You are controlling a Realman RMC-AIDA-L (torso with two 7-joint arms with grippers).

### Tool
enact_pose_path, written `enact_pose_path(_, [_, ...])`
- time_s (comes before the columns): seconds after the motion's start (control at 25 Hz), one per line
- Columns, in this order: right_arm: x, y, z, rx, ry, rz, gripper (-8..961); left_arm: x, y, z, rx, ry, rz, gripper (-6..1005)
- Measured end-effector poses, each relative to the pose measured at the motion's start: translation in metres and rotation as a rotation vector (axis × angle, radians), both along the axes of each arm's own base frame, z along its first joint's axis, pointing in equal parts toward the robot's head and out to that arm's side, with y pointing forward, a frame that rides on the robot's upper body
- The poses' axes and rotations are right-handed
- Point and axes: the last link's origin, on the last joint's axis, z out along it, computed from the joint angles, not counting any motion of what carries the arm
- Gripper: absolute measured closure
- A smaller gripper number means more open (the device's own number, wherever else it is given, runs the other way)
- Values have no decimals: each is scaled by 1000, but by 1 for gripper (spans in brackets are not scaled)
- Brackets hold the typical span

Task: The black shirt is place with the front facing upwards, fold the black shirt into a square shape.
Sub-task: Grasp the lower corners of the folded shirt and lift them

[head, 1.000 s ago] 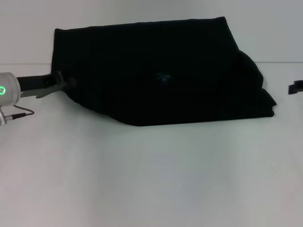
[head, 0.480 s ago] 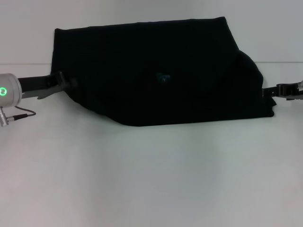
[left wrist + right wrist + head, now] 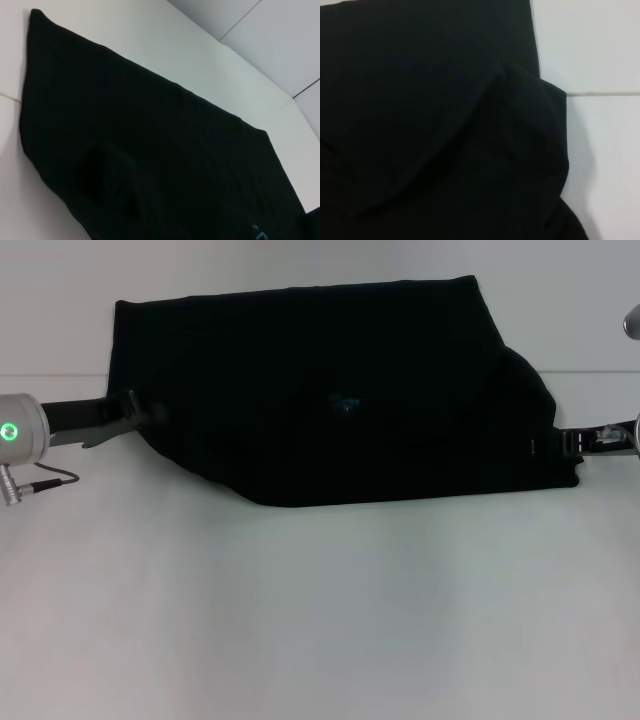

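- Left tool [image 3: 135,418] reaches in from the left and meets the left edge of the black shirt [image 3: 330,390]; whether its fingers grip the cloth cannot be told.
- Right tool [image 3: 560,443] comes in from the right, touching the shirt's right edge; its tips merge with the dark fabric, so its opening cannot be told.
- Shirt lies partly folded across the far part of the white table [image 3: 320,620], a small blue label [image 3: 345,402] showing mid-cloth.
- No lettering is visible.
- Near table surface stretches bare toward the robot.
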Motion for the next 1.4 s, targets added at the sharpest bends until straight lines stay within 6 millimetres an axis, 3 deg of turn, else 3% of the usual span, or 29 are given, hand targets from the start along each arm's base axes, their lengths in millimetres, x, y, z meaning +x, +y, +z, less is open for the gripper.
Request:
enact_pose_path(0.92, [-6, -1, -14, -38, 6, 13, 27, 0, -1, -3, 3, -2, 2, 998])
enact_pose_path(1.16, [1, -1, -3, -15, 8, -9, 28, -2, -3, -4, -2, -7, 8, 998])
enact_pose_path(1.4, [4, -2, -9, -6, -13, -6, 28, -1, -4, -5, -5, -14, 11, 998])
